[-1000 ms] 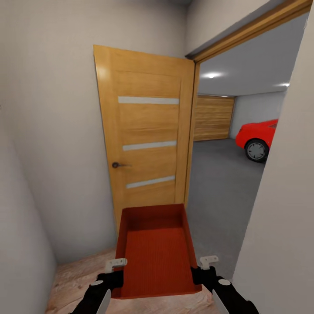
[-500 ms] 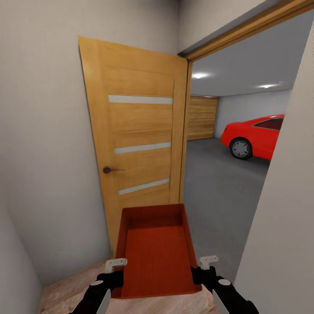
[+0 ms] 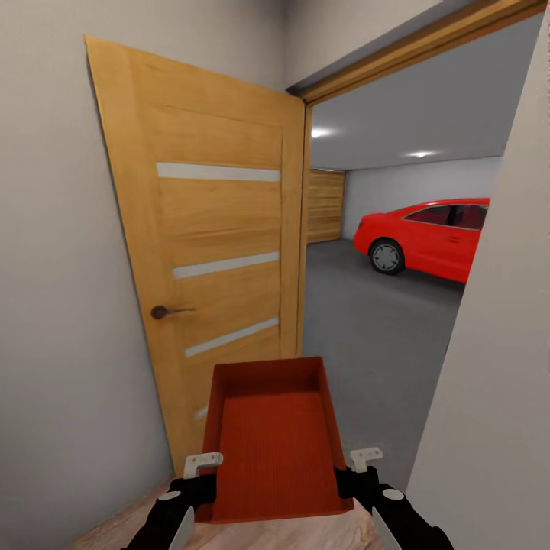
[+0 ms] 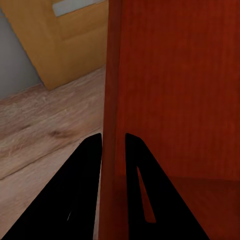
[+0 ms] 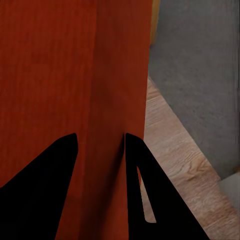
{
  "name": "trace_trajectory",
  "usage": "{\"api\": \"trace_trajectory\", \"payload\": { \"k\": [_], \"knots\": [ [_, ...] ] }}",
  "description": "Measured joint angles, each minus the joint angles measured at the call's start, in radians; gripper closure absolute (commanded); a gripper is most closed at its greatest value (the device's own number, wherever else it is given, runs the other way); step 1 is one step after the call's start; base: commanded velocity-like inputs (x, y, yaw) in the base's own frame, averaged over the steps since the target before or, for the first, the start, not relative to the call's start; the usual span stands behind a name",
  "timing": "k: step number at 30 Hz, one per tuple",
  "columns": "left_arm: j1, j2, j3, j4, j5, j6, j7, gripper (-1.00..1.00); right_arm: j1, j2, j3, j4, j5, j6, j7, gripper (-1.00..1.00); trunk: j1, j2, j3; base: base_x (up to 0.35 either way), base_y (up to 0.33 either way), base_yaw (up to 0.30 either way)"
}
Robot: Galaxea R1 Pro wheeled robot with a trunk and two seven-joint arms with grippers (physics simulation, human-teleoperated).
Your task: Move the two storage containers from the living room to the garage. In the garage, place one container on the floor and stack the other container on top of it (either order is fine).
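Orange-red and ribbed inside, the open-top rectangular storage container hangs level in front of me, carried between my two claws above the light wood plank floor. My left claw pinches its left wall, one finger inside and one outside, and my right claw is clenched on the right wall the same way. Just ahead, an oak door with four pale strips stands open beside a doorway onto grey concrete floor and a red car.
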Motion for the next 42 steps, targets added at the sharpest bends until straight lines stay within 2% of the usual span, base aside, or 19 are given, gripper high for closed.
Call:
{"api": "trace_trajectory", "payload": {
  "k": [42],
  "knots": [
    [0.0, 0.0, 0.0, 0.0, 0.001, 0.0, 0.001, 1.0, 0.0, 0.0, 0.0, 0.0, 0.0, 0.0, 0.0, 1.0, 0.0, 0.0, 0.0, 0.226, 0.207, -0.28]
  ]
}}
